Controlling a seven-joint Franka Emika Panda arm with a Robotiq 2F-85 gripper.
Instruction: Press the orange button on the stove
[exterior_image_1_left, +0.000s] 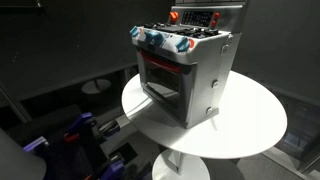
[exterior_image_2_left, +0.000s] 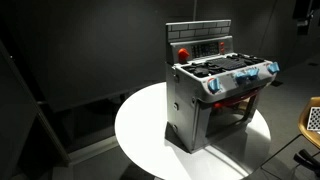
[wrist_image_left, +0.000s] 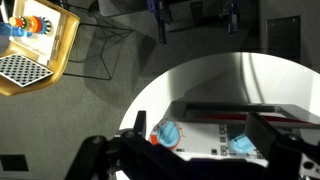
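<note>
Item: small silver-grey toy stove, boxy, with blue front knobs, dark oven window and grey back panel. It stands on the round white table. The orange-red button sits on that panel, and I judge it unpressed. My gripper hovers above, jaws spread wide, empty. Approach and press remain.

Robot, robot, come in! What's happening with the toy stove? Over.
Gripper open, above the toy stove, not touching. Orange button at the stove's back, untouched. Nothing seen blocking it.
</note>
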